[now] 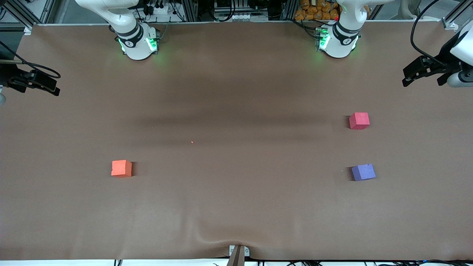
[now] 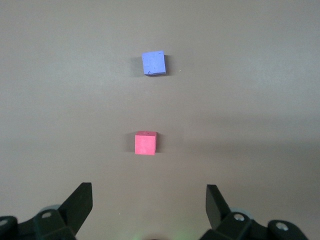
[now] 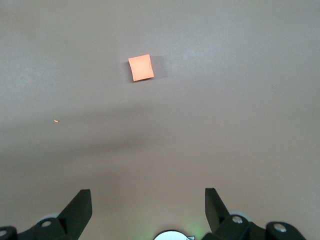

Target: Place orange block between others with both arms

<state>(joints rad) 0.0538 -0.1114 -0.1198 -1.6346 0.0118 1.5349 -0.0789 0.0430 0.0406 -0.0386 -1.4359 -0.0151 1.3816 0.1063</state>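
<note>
Front view: the orange block [image 1: 121, 168] sits alone on the brown desk [image 1: 236, 207] toward the right arm's end, while the crimson block [image 1: 359, 120] and purple block [image 1: 363, 172] lie toward the left arm's end, apart, purple nearer the camera. The left tool [image 1: 419, 74] and right tool [image 1: 35, 84] hang at the desk's ends.

Left wrist view: left tool [image 2: 149, 202] spread wide, empty, over crimson [image 2: 145, 143] and purple [image 2: 153, 63].

Right wrist view: right tool [image 3: 148, 202] wide too, empty, orange block [image 3: 141, 67] below, a tiny orange speck [image 3: 56, 121] nearby.
</note>
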